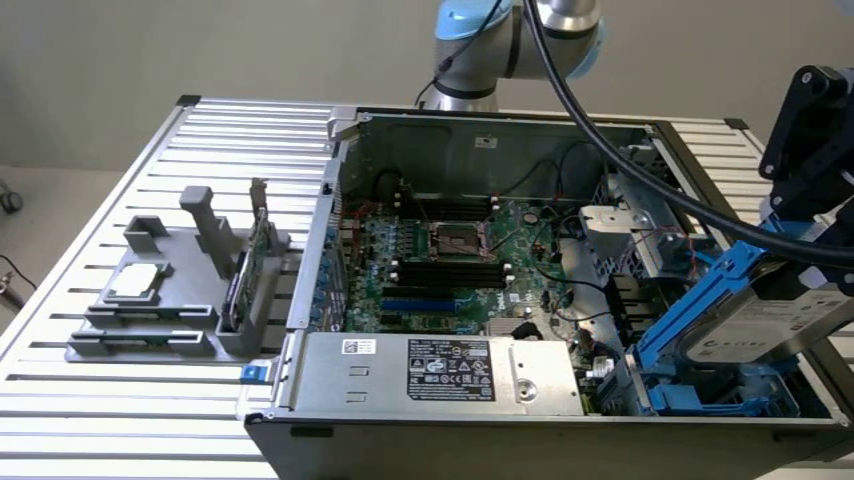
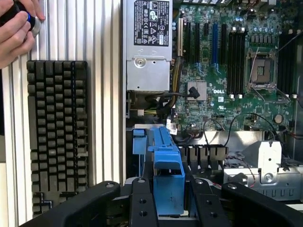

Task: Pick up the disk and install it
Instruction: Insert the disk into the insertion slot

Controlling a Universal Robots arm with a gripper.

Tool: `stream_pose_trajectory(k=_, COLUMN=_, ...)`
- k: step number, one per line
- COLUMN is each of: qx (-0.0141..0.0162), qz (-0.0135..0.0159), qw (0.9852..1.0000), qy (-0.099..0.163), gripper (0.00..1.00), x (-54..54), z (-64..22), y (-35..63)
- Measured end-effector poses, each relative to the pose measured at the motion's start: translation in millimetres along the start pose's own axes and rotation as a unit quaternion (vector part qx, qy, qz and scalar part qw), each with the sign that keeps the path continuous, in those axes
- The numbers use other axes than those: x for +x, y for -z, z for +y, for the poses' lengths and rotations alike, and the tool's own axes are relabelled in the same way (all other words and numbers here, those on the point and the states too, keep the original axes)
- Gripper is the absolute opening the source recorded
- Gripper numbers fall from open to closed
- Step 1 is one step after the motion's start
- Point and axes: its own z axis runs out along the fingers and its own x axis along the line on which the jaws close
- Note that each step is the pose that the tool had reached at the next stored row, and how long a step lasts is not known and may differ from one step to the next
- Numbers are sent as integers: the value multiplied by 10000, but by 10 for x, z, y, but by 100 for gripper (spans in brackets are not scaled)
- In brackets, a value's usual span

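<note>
The disk [image 1: 763,322] is a silver-grey drive with a white label, clipped in bright blue side rails. It hangs tilted above the drive bay [image 1: 714,395] at the front corner of the open computer case, on the exterior view's right. My gripper [image 1: 798,268] comes down from above and is shut on the disk. In the wrist view my gripper [image 2: 171,195] has a black finger on each side of the disk's blue rail [image 2: 168,165]. Below the rail lies the bay edge, with cables beside it.
The case holds a motherboard [image 1: 441,260] and a silver power supply [image 1: 427,370]. A grey fixture [image 1: 160,300] with a small flat drive stands on the slatted table at the exterior view's left. A black keyboard [image 2: 57,132] lies beside the case. A hand [image 2: 16,28] holds a small device.
</note>
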Motion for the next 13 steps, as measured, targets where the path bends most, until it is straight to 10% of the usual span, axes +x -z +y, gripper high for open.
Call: stream_pose_trajectory(k=13, qx=-1, qz=-128, qw=9999, qy=14, gripper=32, x=57, z=-47, y=-75)
